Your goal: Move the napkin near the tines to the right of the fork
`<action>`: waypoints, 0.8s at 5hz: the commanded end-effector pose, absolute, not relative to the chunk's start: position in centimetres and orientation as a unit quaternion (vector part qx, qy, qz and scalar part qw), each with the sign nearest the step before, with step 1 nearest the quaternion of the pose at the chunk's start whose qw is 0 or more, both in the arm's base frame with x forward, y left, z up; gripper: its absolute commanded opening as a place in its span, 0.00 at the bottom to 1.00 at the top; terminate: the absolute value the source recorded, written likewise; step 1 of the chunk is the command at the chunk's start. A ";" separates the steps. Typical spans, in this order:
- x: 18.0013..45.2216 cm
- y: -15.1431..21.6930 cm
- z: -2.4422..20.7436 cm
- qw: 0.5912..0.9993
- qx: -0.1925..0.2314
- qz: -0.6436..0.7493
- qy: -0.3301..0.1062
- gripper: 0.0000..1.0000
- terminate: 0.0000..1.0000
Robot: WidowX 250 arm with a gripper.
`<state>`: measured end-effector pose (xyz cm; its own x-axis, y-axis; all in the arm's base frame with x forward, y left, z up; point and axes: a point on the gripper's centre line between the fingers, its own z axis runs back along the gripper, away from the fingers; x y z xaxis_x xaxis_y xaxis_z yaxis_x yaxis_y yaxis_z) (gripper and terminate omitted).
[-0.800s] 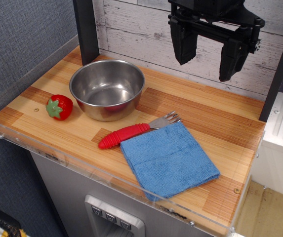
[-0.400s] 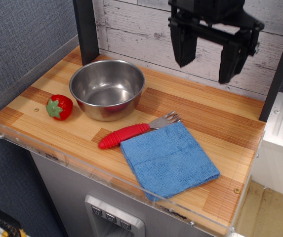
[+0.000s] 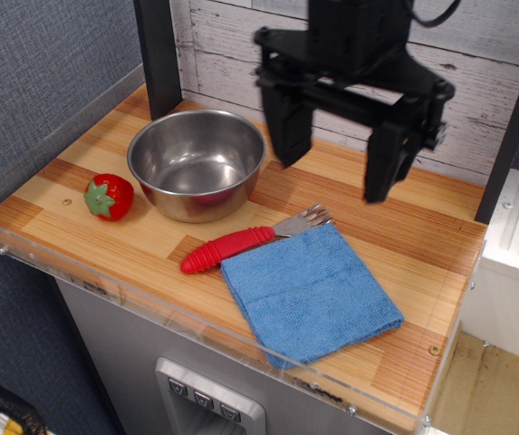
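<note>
The blue napkin (image 3: 308,292) lies flat on the wooden table, near the front right. The fork (image 3: 250,239) lies just left of it, red ribbed handle pointing left and the silver tines (image 3: 312,216) at the napkin's far corner. My black gripper (image 3: 334,179) hangs open above the table behind the fork's head, its two fingers wide apart and holding nothing. It is above and behind the napkin, not touching it.
A steel bowl (image 3: 197,162) stands at the back left, and a red toy strawberry (image 3: 109,197) sits left of it. A clear plastic rim (image 3: 150,299) runs along the table's front and left edges. A dark post (image 3: 158,54) stands at the back.
My gripper has moved left and toward the table's front, from the back right to above the fork's head. It stays open. Napkin, fork, bowl and strawberry have not moved.
</note>
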<state>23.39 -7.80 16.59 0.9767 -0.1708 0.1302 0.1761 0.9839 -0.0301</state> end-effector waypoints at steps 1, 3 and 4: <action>19.5 -6.3 16.3 0.995 -0.005 -0.057 -0.083 1.00 0.00; 20.1 -6.5 12.1 0.994 0.031 -0.056 -0.090 1.00 0.00; 20.4 -6.6 10.7 0.993 0.043 -0.038 -0.101 1.00 0.00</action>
